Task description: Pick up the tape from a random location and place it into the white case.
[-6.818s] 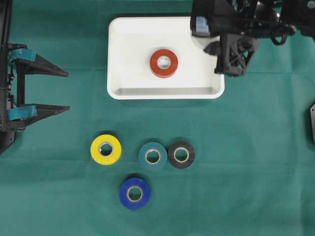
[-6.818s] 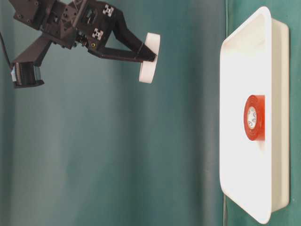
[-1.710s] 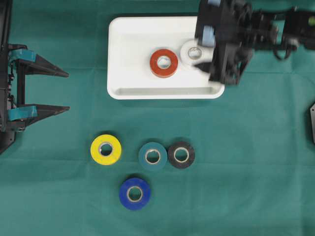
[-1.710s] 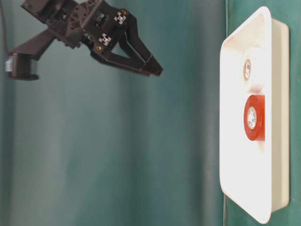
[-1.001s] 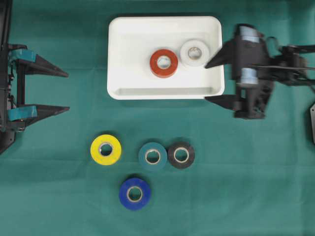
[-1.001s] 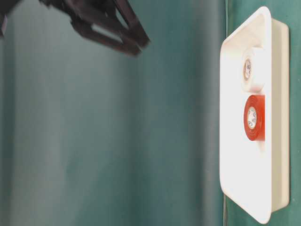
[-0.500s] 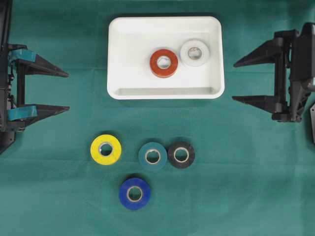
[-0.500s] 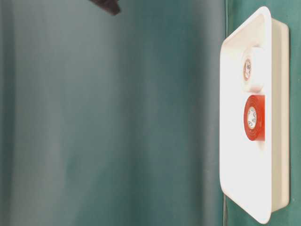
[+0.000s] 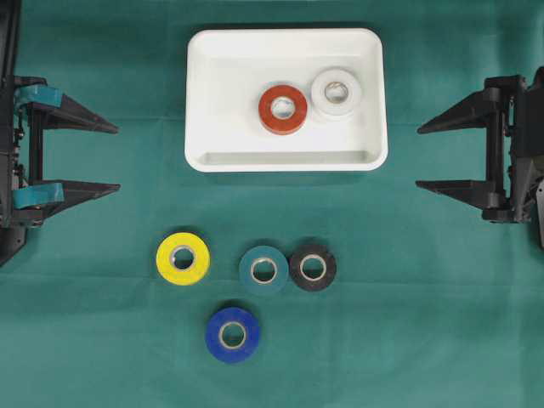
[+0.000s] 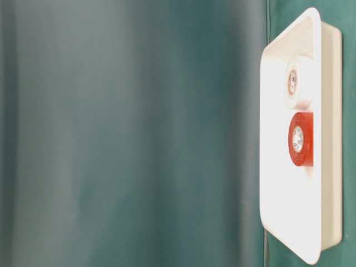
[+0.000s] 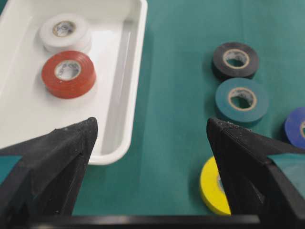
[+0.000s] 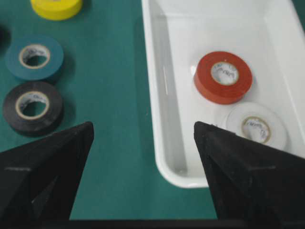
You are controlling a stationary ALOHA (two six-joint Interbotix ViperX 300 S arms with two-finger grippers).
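The white case [image 9: 204,102] lies at the top middle of the green cloth. Inside it a red tape roll [image 9: 283,109] and a white tape roll [image 9: 337,92] lie flat, side by side. The table-level view shows the same case [image 10: 289,222] with the red roll [image 10: 300,139] and white roll [image 10: 297,82]. My left gripper [image 9: 118,158] stands open at the left edge, empty. My right gripper [image 9: 417,158] stands open at the right edge, empty, just right of the case. Each wrist view shows cloth and a corner of the white case between the jaws of the left gripper [image 11: 151,121] and the right gripper [image 12: 143,125].
Several loose rolls lie on the cloth below the case: yellow [image 9: 183,257], teal [image 9: 263,269], black [image 9: 313,268] touching the teal one, and blue [image 9: 232,334] nearest the front. Bare cloth separates them from both grippers.
My right gripper has drawn back to the right, away from the case, and has left the table-level view. The white roll, which my right gripper held before, now lies in the case; the other rolls and the left arm have not moved.
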